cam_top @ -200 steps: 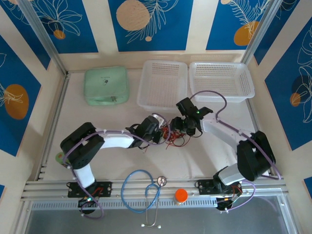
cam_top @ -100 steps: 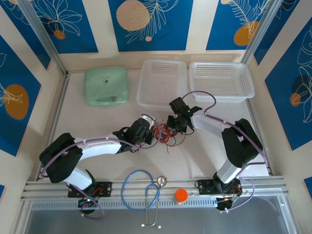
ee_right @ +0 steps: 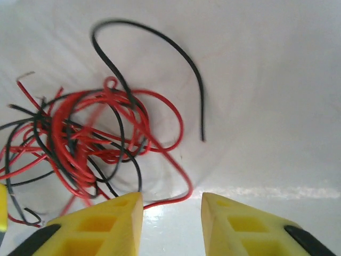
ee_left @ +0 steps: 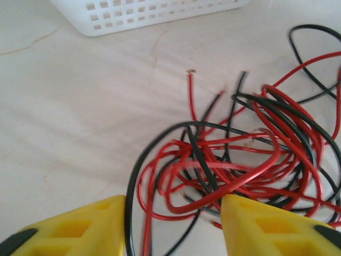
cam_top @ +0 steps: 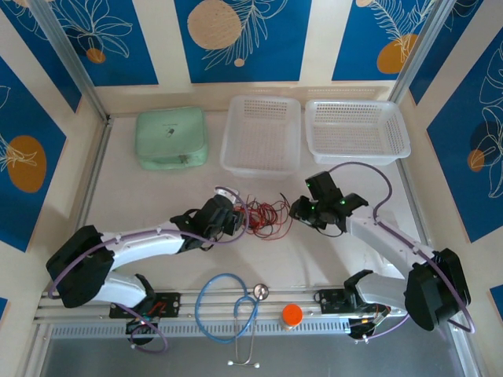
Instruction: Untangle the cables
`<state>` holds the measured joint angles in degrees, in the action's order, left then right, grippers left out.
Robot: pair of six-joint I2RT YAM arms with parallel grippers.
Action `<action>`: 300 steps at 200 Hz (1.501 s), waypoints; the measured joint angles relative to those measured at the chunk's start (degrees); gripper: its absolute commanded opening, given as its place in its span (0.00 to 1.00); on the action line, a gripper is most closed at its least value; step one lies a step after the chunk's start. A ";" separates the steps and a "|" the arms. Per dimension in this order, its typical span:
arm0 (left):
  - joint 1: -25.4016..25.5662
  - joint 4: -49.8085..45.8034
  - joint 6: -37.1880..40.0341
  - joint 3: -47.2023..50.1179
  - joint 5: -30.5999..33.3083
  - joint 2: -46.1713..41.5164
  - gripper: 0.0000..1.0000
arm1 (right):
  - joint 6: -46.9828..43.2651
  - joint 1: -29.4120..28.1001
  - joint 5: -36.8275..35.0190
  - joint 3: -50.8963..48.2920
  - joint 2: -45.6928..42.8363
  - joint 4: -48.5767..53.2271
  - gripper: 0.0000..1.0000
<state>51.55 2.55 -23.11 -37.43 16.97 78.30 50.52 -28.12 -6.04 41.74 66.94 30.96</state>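
While I look down from above, the cables (cam_top: 263, 214) lie in one red and black heap on the worktop (cam_top: 157, 196), between my two arms and near a white basket (cam_top: 262, 168). On my left wrist camera, the left gripper (ee_left: 173, 226) has its yellow fingers apart, with a few loops of the heap lying loose between them. The right gripper (ee_right: 171, 221) sits at the other side of the heap, fingers apart and holding nothing.
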 measured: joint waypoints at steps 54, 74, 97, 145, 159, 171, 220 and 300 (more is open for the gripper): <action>0.00 -1.31 0.04 -1.42 -2.38 0.13 0.69 | -0.57 -5.11 0.85 6.99 4.66 2.12 0.43; 0.00 -1.40 0.55 -3.85 -2.16 2.23 0.70 | -1.40 -7.08 0.46 11.96 8.09 1.55 0.51; -0.35 -1.25 0.57 -7.93 -1.92 8.68 0.70 | -2.05 -7.91 0.24 14.99 13.49 0.26 0.56; -0.55 0.20 0.66 -13.07 -3.69 20.31 0.67 | -3.65 -8.24 0.44 21.33 28.59 -0.57 0.50; -0.66 0.37 0.72 -13.07 -3.87 20.57 0.65 | -3.98 -8.33 0.57 21.92 31.04 -1.20 0.45; -0.70 0.63 0.96 -13.03 -3.91 20.57 0.61 | -3.74 -8.31 0.72 21.92 32.09 -1.99 0.39; -1.46 3.50 -1.16 -10.54 -2.54 20.57 0.15 | -1.86 -8.28 1.49 19.54 33.05 -5.86 0.03; -4.35 6.84 -9.88 -6.36 -1.53 17.55 0.00 | 1.18 -7.78 0.74 6.47 18.14 -14.69 0.00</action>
<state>47.20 9.39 -32.99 -43.79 15.44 95.85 51.70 -35.90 -5.30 48.21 85.08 16.27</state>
